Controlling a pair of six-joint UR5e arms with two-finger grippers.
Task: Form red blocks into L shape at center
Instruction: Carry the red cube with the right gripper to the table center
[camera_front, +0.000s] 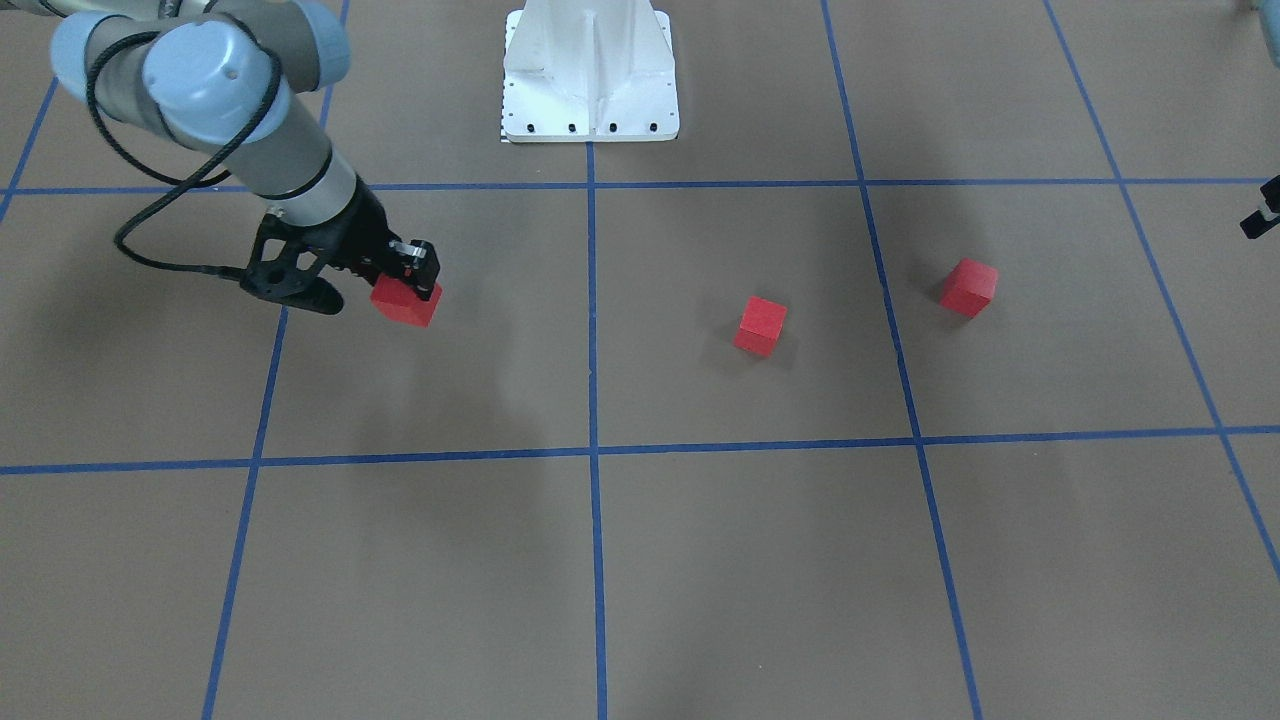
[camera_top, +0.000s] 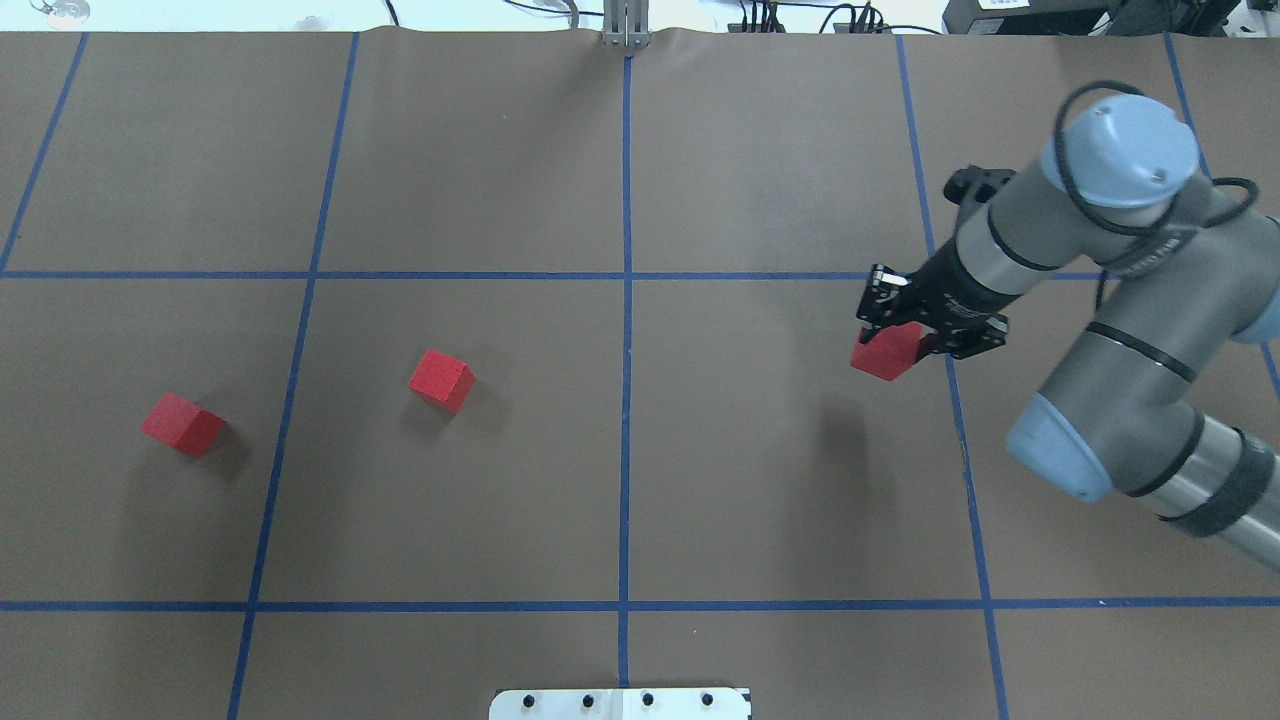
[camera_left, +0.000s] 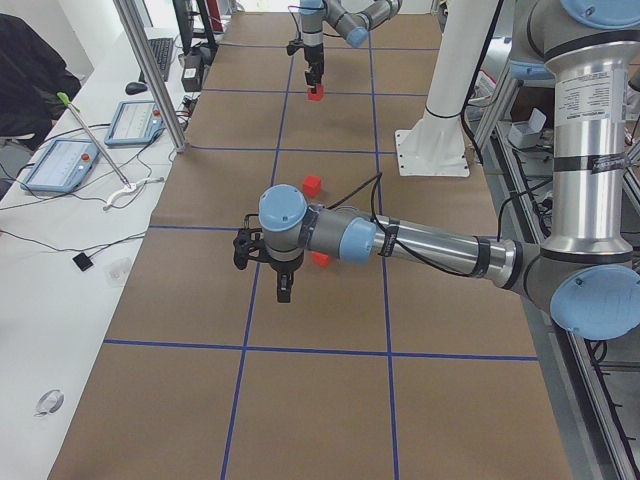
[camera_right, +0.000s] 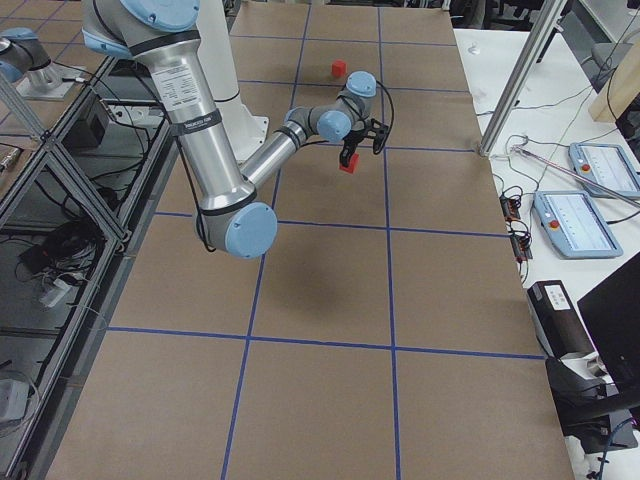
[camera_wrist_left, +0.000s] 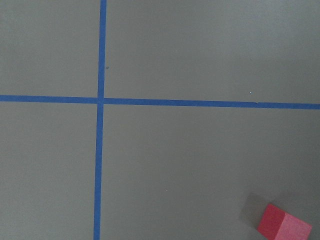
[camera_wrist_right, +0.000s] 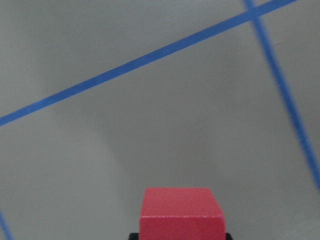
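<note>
My right gripper (camera_top: 886, 330) is shut on one red block (camera_top: 886, 352) and holds it above the brown floor, right of the middle blue line (camera_top: 626, 400). It also shows in the front-facing view (camera_front: 407, 300) and fills the bottom of the right wrist view (camera_wrist_right: 181, 215). Two more red blocks lie on the floor left of that line: one nearer it (camera_top: 440, 380), one farther left (camera_top: 182, 423). My left gripper (camera_left: 283, 290) hangs over the floor at the far left. I cannot tell if it is open. One block shows in the left wrist view (camera_wrist_left: 282, 227).
The white robot base (camera_front: 590, 75) stands at the middle of the robot's side. Blue tape lines divide the brown floor into squares. Tablets and cables lie on the white bench (camera_left: 70, 160) beyond the floor's far edge.
</note>
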